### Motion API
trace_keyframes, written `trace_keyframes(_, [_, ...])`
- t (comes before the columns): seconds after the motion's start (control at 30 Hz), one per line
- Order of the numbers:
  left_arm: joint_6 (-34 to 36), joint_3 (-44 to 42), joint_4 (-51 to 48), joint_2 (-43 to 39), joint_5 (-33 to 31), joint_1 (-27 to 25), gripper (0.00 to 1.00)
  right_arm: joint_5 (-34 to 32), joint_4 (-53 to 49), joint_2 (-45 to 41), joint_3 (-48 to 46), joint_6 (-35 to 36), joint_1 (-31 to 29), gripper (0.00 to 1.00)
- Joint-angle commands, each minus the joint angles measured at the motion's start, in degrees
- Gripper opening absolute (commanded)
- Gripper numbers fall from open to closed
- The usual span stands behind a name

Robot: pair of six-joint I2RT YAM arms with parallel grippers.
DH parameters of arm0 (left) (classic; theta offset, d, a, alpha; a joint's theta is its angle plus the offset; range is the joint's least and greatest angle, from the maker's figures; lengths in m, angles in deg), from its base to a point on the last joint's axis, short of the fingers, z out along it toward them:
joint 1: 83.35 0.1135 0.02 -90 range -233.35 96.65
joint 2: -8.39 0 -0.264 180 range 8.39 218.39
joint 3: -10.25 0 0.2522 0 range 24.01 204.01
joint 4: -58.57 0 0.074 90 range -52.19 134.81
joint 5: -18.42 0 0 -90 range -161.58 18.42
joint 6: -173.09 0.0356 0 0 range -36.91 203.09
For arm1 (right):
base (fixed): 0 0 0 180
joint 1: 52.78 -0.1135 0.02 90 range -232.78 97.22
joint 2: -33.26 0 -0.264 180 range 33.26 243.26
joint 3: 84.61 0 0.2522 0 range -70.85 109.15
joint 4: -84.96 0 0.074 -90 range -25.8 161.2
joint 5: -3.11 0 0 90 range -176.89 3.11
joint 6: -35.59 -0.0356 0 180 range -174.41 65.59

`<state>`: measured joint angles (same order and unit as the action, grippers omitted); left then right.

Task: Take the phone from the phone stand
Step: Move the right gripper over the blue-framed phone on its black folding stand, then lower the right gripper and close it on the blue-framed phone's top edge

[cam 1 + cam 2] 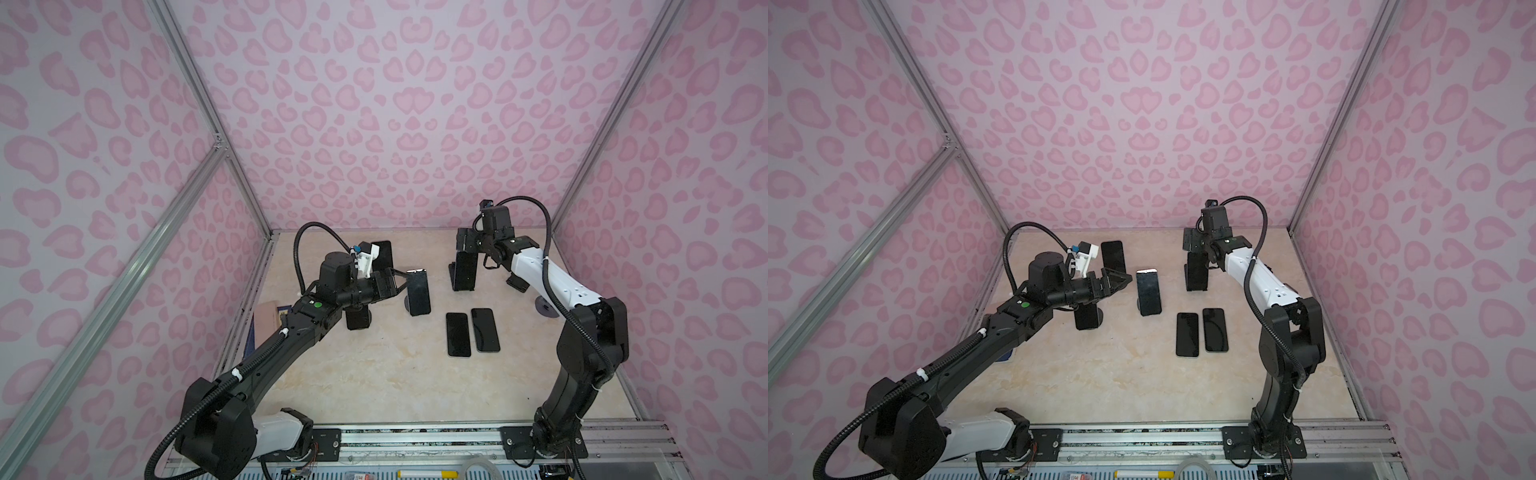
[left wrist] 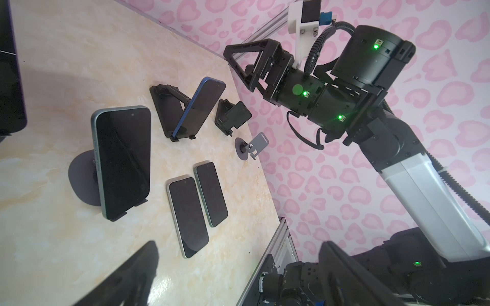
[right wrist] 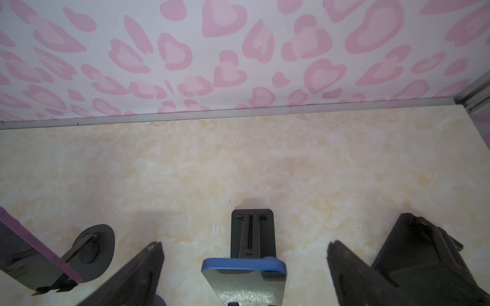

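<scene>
blue-edged phone (image 3: 244, 265) — pink-blotched wall (image 1: 374, 104)

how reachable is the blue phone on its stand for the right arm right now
Probably yes: the right tool hangs open right over the blue phone, whose top edge lines up between its fingers, with nothing in between. Its stand props it from behind.

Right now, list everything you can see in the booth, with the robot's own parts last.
Phones on stands: four, dark screens; mid-table, back left, partly hidden under the left arm, blue-edged one at back right.
Flat phones: two, black, side by side, centre.
Empty stands: two; black folding, grey round-based; right side.
Pinkish item: one, unclear, left table edge.
Table: one, beige marble.
Walls: pink heart print.
Left claw: black, open, beside the mid-table phone.
Right claw: black, open, over the blue-edged phone.
</scene>
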<state>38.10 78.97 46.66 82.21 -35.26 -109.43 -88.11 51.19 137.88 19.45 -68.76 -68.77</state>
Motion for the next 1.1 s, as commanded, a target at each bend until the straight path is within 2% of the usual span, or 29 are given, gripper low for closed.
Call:
trace_keyframes(0.0, [0.31, 0.37, 2.61, 0.52, 1.27, -0.19, 0.98, 0.87, -1.86, 1.20, 0.31, 1.32, 0.25, 0.99])
trace_keyframes(0.13, [0.24, 0.49, 2.62, 0.88, 1.57, -0.28, 0.98, 2.79, -1.97, 2.32, 0.23, 1.51, 0.18, 0.99])
trace_keyframes(0.7, [0.14, 0.65, 2.51, 1.85, 2.01, -0.54, 0.98, 1.45, -2.09, 5.69, 0.75, 0.73, 0.17, 0.98])
trace_keyframes(1.07, [0.23, 0.78, 2.42, 1.82, 2.03, -0.54, 0.98, 3.24, -3.00, 6.96, 0.45, -0.76, 0.07, 0.99])
